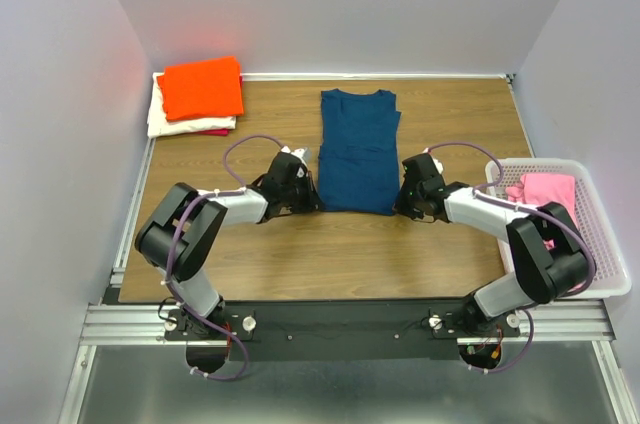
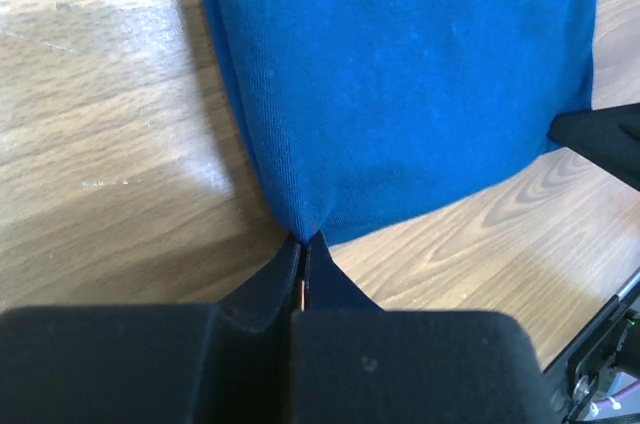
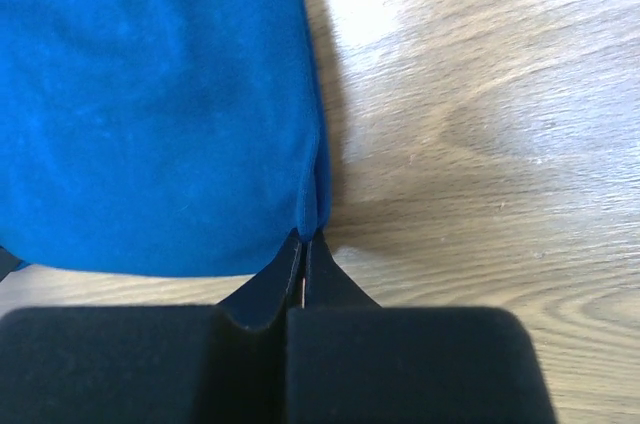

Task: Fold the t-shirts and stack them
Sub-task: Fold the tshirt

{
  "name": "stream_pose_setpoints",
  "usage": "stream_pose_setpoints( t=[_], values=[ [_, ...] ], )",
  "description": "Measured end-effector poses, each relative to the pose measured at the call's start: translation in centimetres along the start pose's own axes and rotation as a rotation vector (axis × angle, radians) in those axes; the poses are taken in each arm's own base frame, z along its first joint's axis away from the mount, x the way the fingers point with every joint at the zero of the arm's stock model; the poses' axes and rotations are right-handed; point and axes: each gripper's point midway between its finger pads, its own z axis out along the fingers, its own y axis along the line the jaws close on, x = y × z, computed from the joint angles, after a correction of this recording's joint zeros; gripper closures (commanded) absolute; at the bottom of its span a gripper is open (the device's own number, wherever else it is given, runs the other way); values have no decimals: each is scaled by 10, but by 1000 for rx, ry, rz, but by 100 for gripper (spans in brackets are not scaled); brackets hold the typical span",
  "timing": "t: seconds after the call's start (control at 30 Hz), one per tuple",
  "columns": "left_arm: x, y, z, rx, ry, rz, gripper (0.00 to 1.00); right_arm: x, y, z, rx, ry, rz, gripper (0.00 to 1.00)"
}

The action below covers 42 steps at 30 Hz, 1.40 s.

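I had the navy tee (image 1: 358, 152) spread mid-frame on the wood-grain table (image 1: 300, 254), with the left gripper (image 2: 305, 240) pinched shut on its lower left corner and the right gripper (image 3: 305, 236) likewise on its lower right. Plain pale walls (image 1: 340, 4) closed in the table on three sides. At upper left the orange tee (image 1: 202, 87) sat folded on the cream tee (image 1: 163, 122) and a sliver of red tee (image 1: 212, 131), and at right a pink tee (image 1: 548, 189) lay in a white basket (image 1: 608, 244).

Navy t-shirt (image 1: 359, 149) lies flat, centred; orange-topped folded stack (image 1: 200, 89) at far left.
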Motion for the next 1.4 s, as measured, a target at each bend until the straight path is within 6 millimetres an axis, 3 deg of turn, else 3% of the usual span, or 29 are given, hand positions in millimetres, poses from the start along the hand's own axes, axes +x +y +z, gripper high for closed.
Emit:
stream_pose_setpoints(
  t=[0.1, 0.2, 0.3, 0.47, 0.6, 0.73, 0.87, 1.0, 1.2, 1.4],
  values=[
    [1, -3, -6, 6, -5, -1, 100, 2, 0, -4, -15, 2, -8, 99],
    [9, -11, -18, 24, -12, 7, 100, 7, 0, -22, -56, 0, -8, 100],
    [23, -21, -28, 43, -4, 21, 100, 16, -1, -40, -105, 6, -12, 100],
    [65, -33, -49, 73, 33, 29, 100, 33, -8, -67, -157, 24, -14, 100],
    [85, -40, -74, 113, 24, 7, 100, 46, -11, -88, -211, 40, -12, 100],
    [91, -42, -94, 136, -2, -28, 100, 57, -9, -107, -269, 67, 0, 100],
    [84, -49, -110, 156, -46, -50, 100, 57, -7, -124, -295, 62, 7, 100],
    [72, -56, -116, 141, -67, -55, 100, 44, 3, -135, -303, 50, 2, 100],
    [28, -81, -120, 127, -122, -23, 100, 15, 16, -142, -276, -5, -15, 100],
    [-14, -78, -119, 104, -176, -11, 100, -17, 28, -141, -221, -63, -30, 100]
  ],
)
